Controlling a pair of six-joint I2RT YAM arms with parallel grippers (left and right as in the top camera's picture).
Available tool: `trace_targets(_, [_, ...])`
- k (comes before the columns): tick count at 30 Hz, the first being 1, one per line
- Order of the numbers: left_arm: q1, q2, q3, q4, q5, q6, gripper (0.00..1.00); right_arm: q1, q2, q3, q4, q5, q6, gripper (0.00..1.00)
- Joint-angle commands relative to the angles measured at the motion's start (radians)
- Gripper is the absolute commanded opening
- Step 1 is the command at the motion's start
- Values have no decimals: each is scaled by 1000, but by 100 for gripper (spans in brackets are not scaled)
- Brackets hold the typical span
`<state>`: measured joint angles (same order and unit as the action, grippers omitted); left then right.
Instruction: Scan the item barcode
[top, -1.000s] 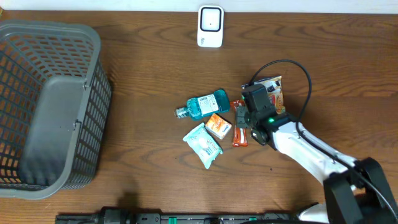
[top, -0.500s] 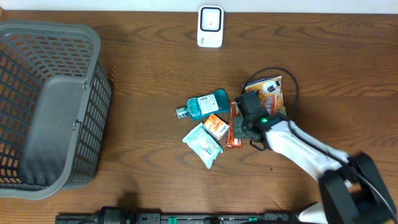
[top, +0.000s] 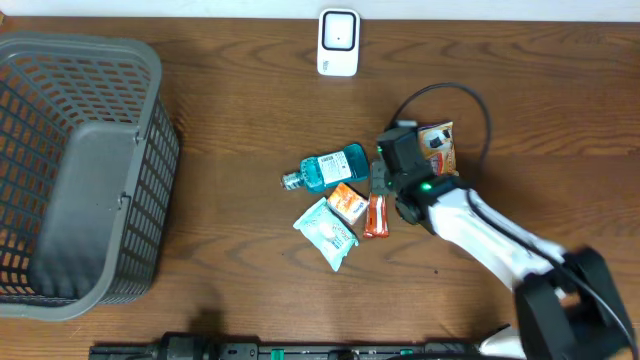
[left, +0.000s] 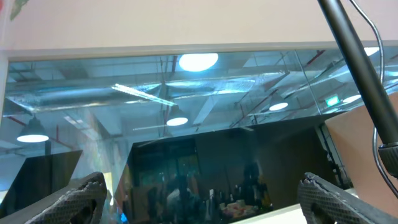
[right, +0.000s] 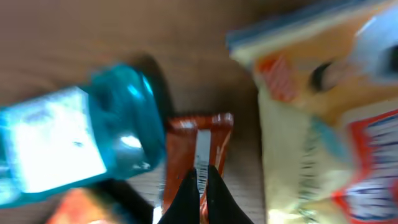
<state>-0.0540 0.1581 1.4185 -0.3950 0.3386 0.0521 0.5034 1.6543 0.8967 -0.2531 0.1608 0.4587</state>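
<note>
Item 1. Table (top: 240, 100): brown wood grain, seen from overhead.

Item 2. Scanner (top: 338, 42): white, upright at the far edge of the table, well apart from the goods. No writing could be read on it.

Item 3. Basket (top: 160, 190): grey plastic mesh, at the left end of the table.

Item 4. Red-brown wrapper (top: 376, 216): a narrow bar packet lying flat at the centre of the cluster, between the orange box and the right arm. The wrist view showed a white strip down its middle, possibly a barcode, too blurred to read.

Item 5. Mouthwash bottle (top: 325, 168): blue-green liquid, lying on its side with the cap to the left, just beside the wrapper's far end. Its white label was blurred and unreadable.

Item 6. Orange box (top: 348, 203): small, just left of the wrapper. Its print was too small to read.

Item 7. Pale teal packet (top: 326, 233): flat, touching the orange box on its near side.

Item 8. Snack bag (top: 438, 148): yellow and orange with red-edged panels, to the right of the wrapper. Its lettering was smeared.

Item 9. Right gripper (right: 200, 186): jaws pressed together, tips over the wrapper's white strip. Whether any film was pinched could not be told.

Item 10. Left gripper (left: 202, 180): off the overhead view, raised toward ceiling lights, with its fingers (left: 81, 196) spread wide and nothing between them.
</note>
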Motion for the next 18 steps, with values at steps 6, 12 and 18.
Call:
trace_targets(6, [3,-12,-4,4,10,-5,98,3,106,3,-83,-93,0,1])
trace_targets(12, [3,-12,-4,4,10,-5,98,3,-58,56,-162,-92,-4,1])
trace_targets(18, [3,-12,-4,4,10,-5,98,3,-123,55,-126,-67,-3,1])
